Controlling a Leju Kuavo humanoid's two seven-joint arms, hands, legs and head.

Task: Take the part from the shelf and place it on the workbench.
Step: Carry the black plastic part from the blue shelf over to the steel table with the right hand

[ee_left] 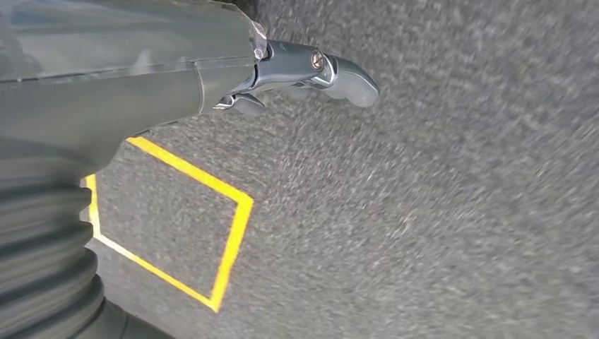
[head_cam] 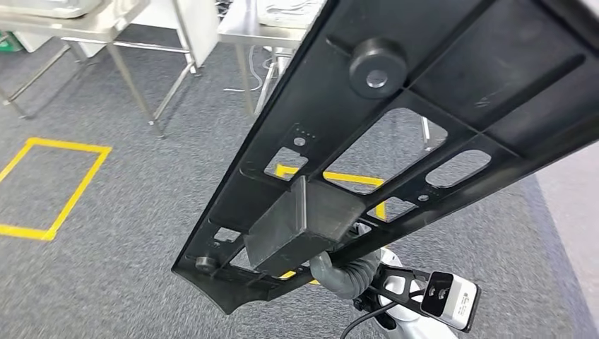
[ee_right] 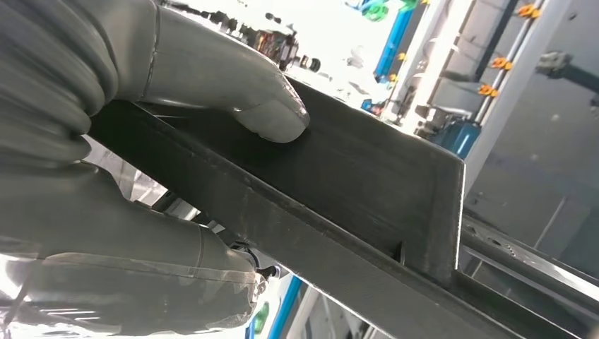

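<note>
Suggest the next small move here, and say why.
Probably keep carrying toward the metal tables: the right robot hand grips the long black part raised over grey carpet, no surface beneath it, so releasing now would drop it.

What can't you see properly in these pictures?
- Head view: the long black part runs off the top and right edges, so its far end is cut off.
- Head view: the part hides the right hand gripping it.
- Left wrist view: the carpet is blurred.

Matt black plastic part (head_cam: 424, 106) above rough grey carpet (head_cam: 106, 233).
</note>
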